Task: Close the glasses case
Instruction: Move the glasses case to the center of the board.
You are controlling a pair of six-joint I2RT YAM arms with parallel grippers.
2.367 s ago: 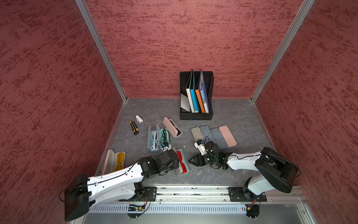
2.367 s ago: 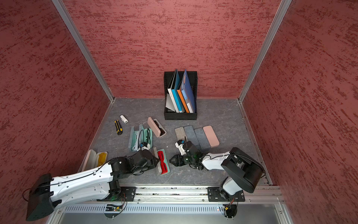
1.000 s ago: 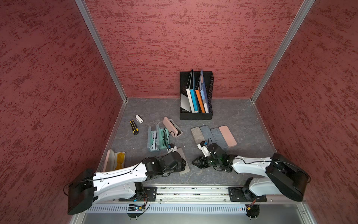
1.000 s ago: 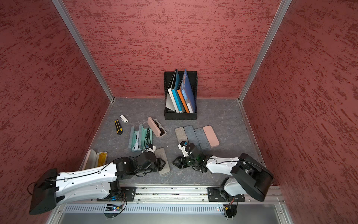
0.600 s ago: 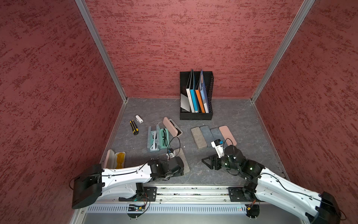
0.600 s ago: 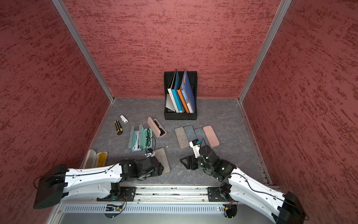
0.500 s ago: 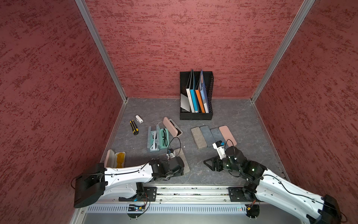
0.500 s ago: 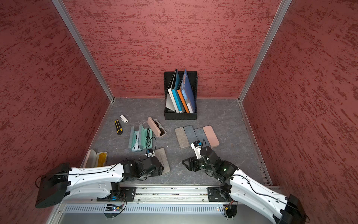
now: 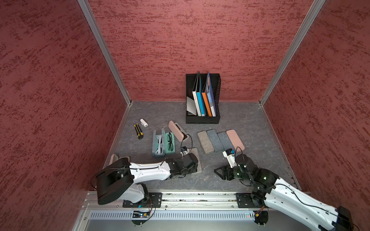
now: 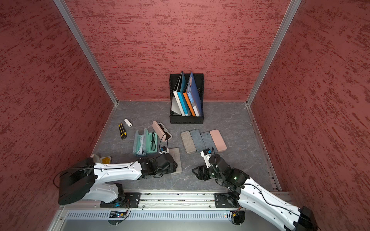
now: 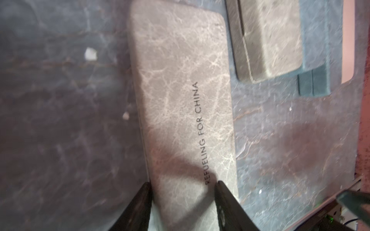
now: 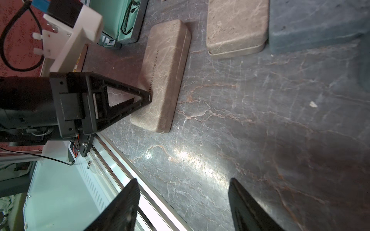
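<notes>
Grey-brown glasses case point(image 9: 197, 160) lies shut, low and middle in a top view, long side running up the frame, the half-spread left gripper point(image 11: 183, 183) touching its lower part, the spread, empty right gripper point(image 12: 183, 180) well apart at lower right.

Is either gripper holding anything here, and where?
Nothing is held. The left gripper, jaws open, rests on the near end of the closed grey case, touching its lid without clamping it; the right gripper is open and empty.
</notes>
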